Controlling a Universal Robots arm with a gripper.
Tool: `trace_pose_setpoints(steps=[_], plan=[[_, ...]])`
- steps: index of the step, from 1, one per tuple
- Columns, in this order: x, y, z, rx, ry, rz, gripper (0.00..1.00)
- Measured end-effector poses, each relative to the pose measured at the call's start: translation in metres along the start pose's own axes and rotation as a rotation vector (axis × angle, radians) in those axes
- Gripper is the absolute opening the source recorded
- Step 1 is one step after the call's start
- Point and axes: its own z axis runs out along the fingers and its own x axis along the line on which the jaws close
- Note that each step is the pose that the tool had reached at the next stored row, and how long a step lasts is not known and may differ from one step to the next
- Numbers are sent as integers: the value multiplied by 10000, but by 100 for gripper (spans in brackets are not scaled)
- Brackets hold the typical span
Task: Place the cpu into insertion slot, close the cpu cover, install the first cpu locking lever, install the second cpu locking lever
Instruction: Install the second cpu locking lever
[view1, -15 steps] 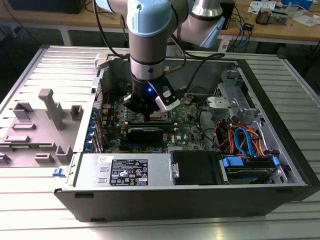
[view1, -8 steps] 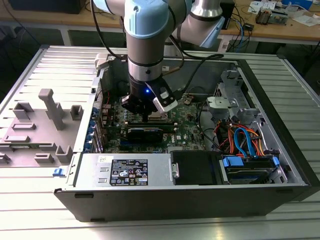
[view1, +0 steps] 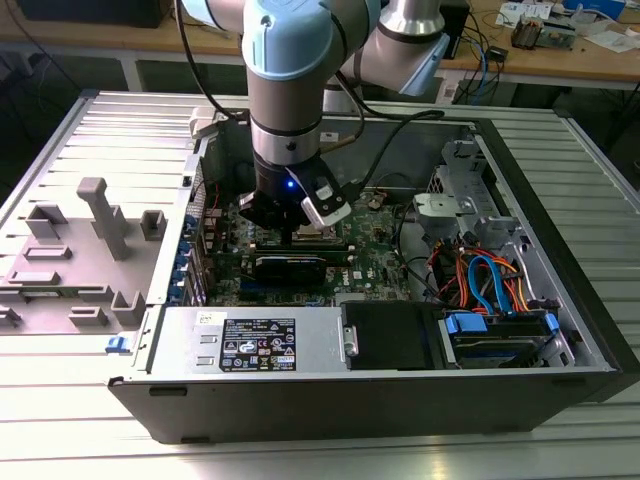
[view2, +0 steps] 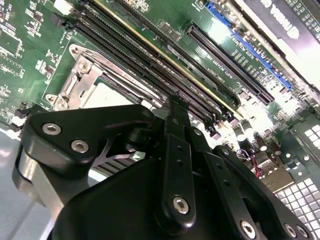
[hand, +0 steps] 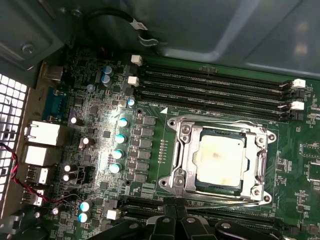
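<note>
- The case (view1: 560, 330) lies open on its side on a slatted metal table (view1: 600, 160), and the arm (view1: 285, 90) reaches down into it from above.
- The motherboard (hand: 90, 115) spreads beneath the gripper (view1: 290, 232); in the exterior view the gripper hangs low over the board's middle, just above a long black card (view1: 290, 266).
- The gripper (view2: 172, 112) shows in the second wrist view as black linkages; the fingers appear drawn close together with nothing seen between them, though I cannot tell this for certain.
- The memory slots (hand: 215, 85) run along the far side of the socket from the gripper.
- The slot (hand: 220, 159) sits just ahead of the gripper, apart from it.
- The cover (hand: 186, 150) lies flat down around the slot, its silvery frame bordering the window.
- The cpu (hand: 218, 156) sits seated in the slot, its pale metal top showing through the cover's window; its corner (view2: 107, 95) shows in the second wrist view just past the gripper.
</note>
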Motion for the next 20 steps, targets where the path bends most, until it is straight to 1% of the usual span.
trace_pose_setpoints(steps=[3, 5, 6, 8, 9, 10, 11, 12, 16, 19, 20], plan=[[36, 5, 10, -82, -10, -4, 11], [40, 4, 24, -122, -16, -5, 11], [40, 3, 27, -128, -14, -4, 11], [41, 3, 29, -187, -20, -3, 11], [40, 3, 30, -232, -27, -4, 11], [41, 3, 32, -321, -41, -3, 11], [41, 3, 36, -350, -46, -2, 11], [41, 3, 39, -358, -48, -2, 11], [41, 1, 39, -355, -46, -3, 11], [40, 5, -13, -340, -44, -4, 11], [40, 6, -21, -311, -40, -3, 11]])
